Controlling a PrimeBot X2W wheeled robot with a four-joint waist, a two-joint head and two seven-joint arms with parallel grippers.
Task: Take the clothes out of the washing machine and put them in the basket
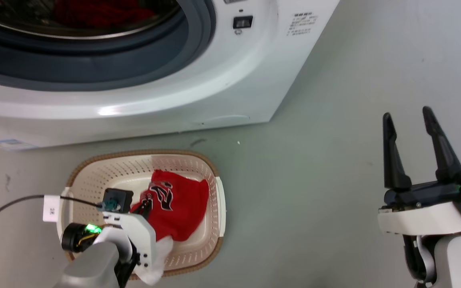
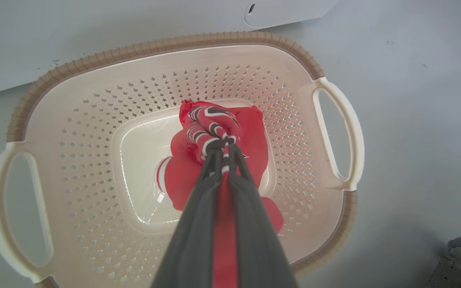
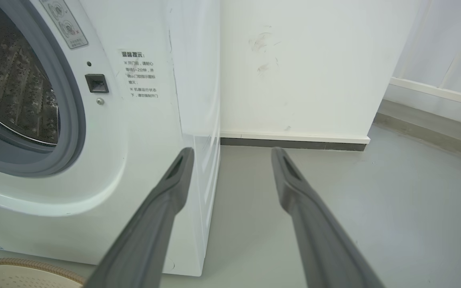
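Note:
A red jersey (image 1: 178, 204) with black-and-white numbers hangs into the cream basket (image 1: 82, 176) on the floor below the washing machine (image 1: 230, 84). My left gripper (image 2: 223, 150) is shut on the jersey's (image 2: 250, 136) striped trim, over the middle of the basket (image 2: 74, 132). In the head view the left gripper (image 1: 146, 206) points down into the basket. More red clothes (image 1: 94, 12) lie inside the drum at the top. My right gripper (image 1: 408, 120) stands open and empty at the right, above bare floor. In its own view the right gripper (image 3: 232, 154) points past the washing machine's (image 3: 134, 132) right front corner.
A black cable with a white tag (image 1: 51, 208) runs left of the basket. A white wall (image 3: 294, 68) with a dark skirting stands behind the machine. Grey floor (image 1: 314, 192) stretches between basket and right arm. A basket rim corner (image 3: 18, 266) shows low left.

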